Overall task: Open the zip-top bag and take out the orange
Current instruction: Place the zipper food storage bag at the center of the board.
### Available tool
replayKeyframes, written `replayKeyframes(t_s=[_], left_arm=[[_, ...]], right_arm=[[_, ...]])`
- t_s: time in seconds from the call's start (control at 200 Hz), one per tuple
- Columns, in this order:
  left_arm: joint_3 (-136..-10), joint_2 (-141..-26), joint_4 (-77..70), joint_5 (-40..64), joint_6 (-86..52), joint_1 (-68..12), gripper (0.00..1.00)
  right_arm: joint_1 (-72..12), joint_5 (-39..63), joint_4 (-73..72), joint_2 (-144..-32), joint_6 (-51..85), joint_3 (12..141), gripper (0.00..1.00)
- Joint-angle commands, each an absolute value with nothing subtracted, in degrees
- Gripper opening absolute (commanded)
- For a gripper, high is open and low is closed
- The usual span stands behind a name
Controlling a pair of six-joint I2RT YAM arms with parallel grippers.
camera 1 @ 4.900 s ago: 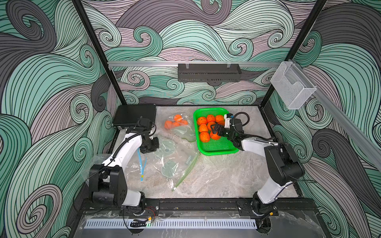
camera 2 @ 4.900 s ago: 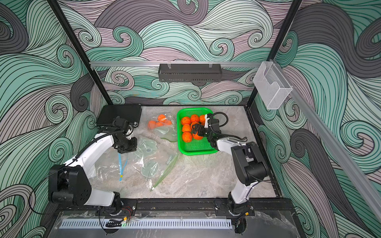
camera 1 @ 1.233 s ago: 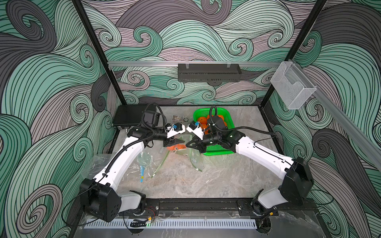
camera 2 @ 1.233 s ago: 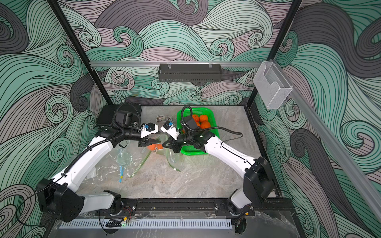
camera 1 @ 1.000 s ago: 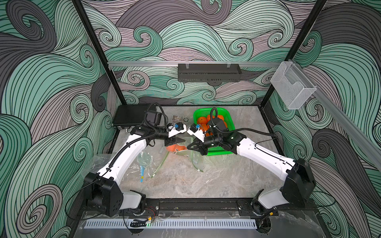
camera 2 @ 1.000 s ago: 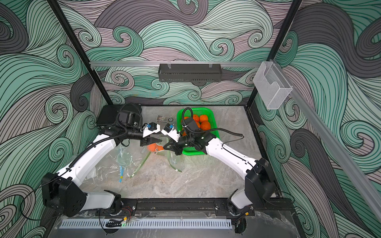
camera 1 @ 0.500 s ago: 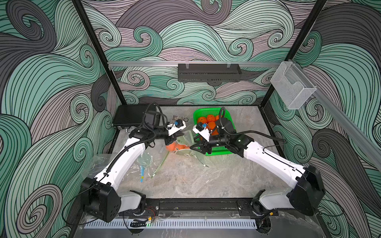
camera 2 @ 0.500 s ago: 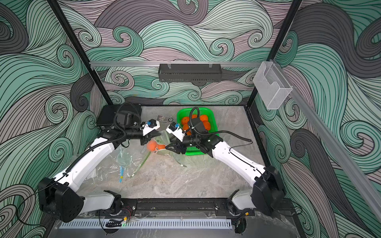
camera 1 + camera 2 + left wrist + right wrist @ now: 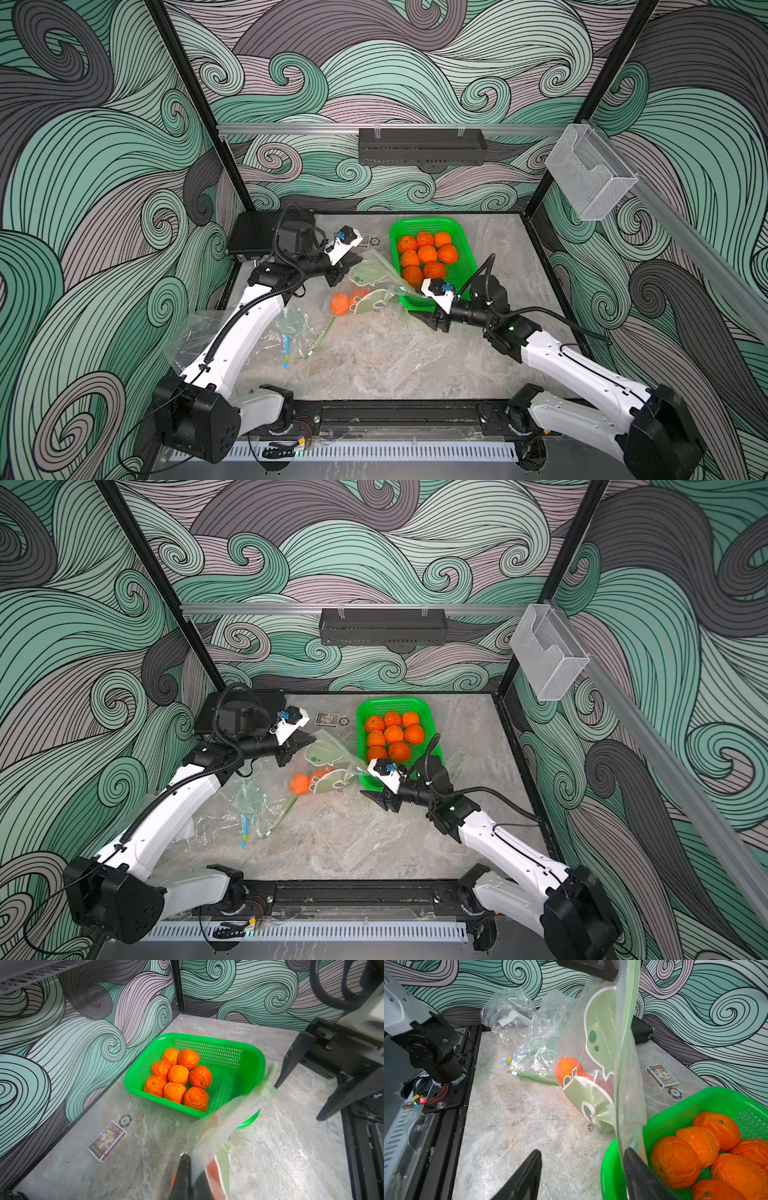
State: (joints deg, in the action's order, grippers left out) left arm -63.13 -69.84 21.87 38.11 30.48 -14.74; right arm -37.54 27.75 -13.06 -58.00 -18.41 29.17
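The left fingers [image 9: 181,1178] are pressed together on a top corner of the zip-top bag [image 9: 371,277], holding that corner up off the counter [image 9: 374,357]. From there the clear bag, printed with pale green shapes, hangs down and slants toward the robot's right. Its zipper edge runs across to the near corner of the green basket [image 9: 417,221] and sticks out in the air above the rim. The right fingers [image 9: 527,1176] stand well apart with nothing between them. They are well above the counter just in front of that basket corner. In the right wrist view the bag's zipper strip comes down right against one of these fingers, but I cannot tell whether they touch. The orange [image 9: 340,303] is inside the bag, down at its sagging lower end, which rests on the counter between the two arms. More orange colour shows behind the green print beside it. The basket holds eight loose oranges [image 9: 426,254] packed toward its back half. Left of the bag, crumpled clear bags [image 9: 291,332] lie on the counter beside the left arm. Behind the bag, near the back wall, lie a small card box [image 9: 327,718] and a poker chip [image 9: 125,1120]. A black box [image 9: 251,237] sits in the back left corner.
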Motion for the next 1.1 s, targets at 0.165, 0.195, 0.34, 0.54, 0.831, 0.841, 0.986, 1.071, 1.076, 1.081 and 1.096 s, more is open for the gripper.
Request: replayKeyframes(t_s=[0.165, 0.195, 0.34, 0.54, 0.831, 0.841, 0.986, 1.071, 1.076, 1.081, 1.096], left_arm=[[-62.84, -68.64, 21.06, 41.11, 32.17, -14.33, 0.00], [-62.84, -68.56, 21.47, 41.10, 32.62, -14.35, 0.00], [-62.00, -67.13, 22.21, 40.53, 34.51, -14.36, 0.00], [-62.05, -66.20, 24.67, 39.77, 38.18, -14.23, 0.00], [-62.45, -66.01, 25.65, 41.44, 39.64, -13.22, 0.00], [-62.55, -66.01, 25.66, 41.43, 39.64, -13.19, 0.00], [-62.25, -65.57, 25.66, 41.46, 39.86, -13.15, 0.00], [-62.20, -65.57, 25.73, 41.64, 39.75, -13.10, 0.00], [-62.17, -65.57, 25.70, 41.65, 39.74, -13.10, 0.00], [-62.20, -65.57, 25.72, 41.66, 39.78, -13.10, 0.00], [-62.22, -65.56, 25.75, 41.71, 39.88, -13.08, 0.00]], right_arm=[[-38.44, 10.86, -24.15, -52.90, -18.41, 22.87, 0.64], [-38.33, 9.52, -24.86, -53.12, -18.26, 22.56, 0.64], [-35.79, 7.76, -27.90, -54.72, -18.19, 21.27, 0.64], [-36.17, 9.57, -28.78, -56.71, -19.07, 19.19, 0.61], [-36.35, 10.74, -29.45, -60.28, -20.33, 18.85, 0.58], [-36.31, 10.75, -29.62, -60.36, -20.31, 18.75, 0.58], [-36.30, 11.39, -31.97, -61.72, -20.08, 18.16, 0.49], [-36.28, 11.72, -32.31, -63.41, -20.89, 19.04, 0.40], [-36.29, 11.75, -32.33, -63.48, -20.95, 19.10, 0.40], [-36.25, 11.81, -32.34, -63.55, -21.02, 19.17, 0.39], [-36.26, 11.86, -32.21, -63.81, -21.19, 19.30, 0.38]])
